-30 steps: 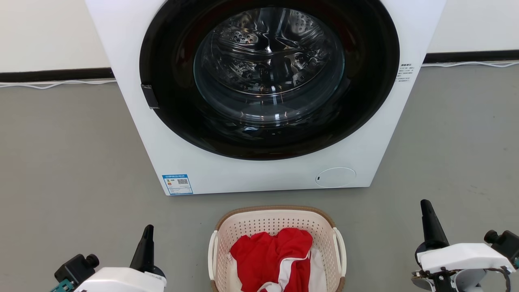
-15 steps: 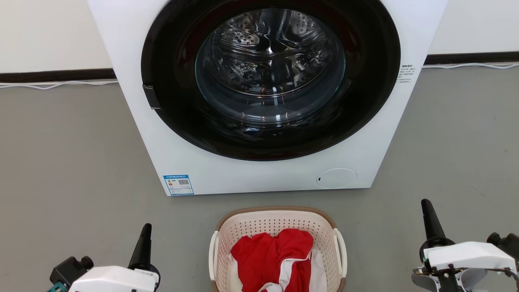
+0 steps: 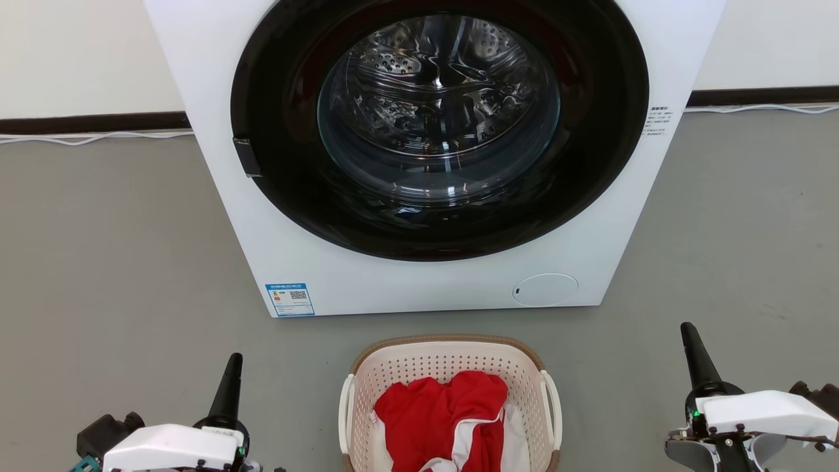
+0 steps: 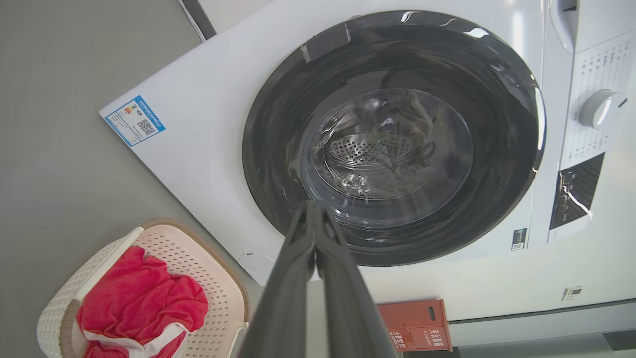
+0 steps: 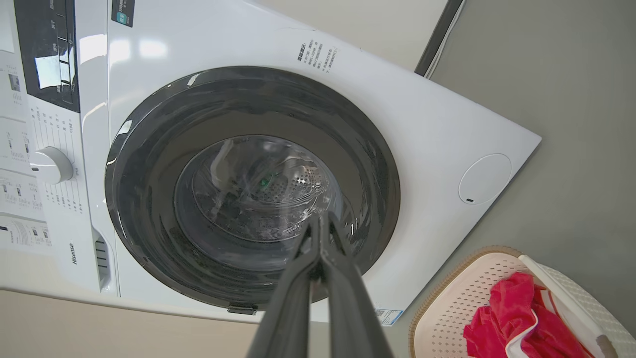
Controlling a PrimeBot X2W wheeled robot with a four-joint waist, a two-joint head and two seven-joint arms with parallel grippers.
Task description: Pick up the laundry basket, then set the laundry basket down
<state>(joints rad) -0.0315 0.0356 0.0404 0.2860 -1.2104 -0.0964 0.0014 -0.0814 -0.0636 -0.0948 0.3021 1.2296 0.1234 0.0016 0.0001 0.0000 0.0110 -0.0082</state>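
The laundry basket [image 3: 400, 367], cream-white with a brown woven-look rim and white loop handles, stands on the grey floor at the bottom centre of the head view, holding red and white clothes [image 3: 446, 419]. It lies at the lower left of the left wrist view [image 4: 198, 258] and at the lower right of the right wrist view [image 5: 447, 303]. My left gripper [image 3: 233, 367] hovers to the basket's left, shut and holding nothing, clear of the handle; its tips meet [image 4: 312, 211]. My right gripper [image 3: 688, 334] hovers well to the basket's right, also shut with nothing in it [image 5: 319, 219].
A white front-loading washing machine [image 3: 275, 249] with a closed dark round door [image 3: 439, 131] stands just behind the basket. A white cable [image 3: 92, 137] runs along the dark skirting. A red box [image 4: 415, 325] lies in the left wrist view. Grey floor spreads to both sides.
The head camera has tilted slightly, shifting the scene down a little. My left gripper has turned a little, staying in much the same place. The right gripper and the basket have kept their places.
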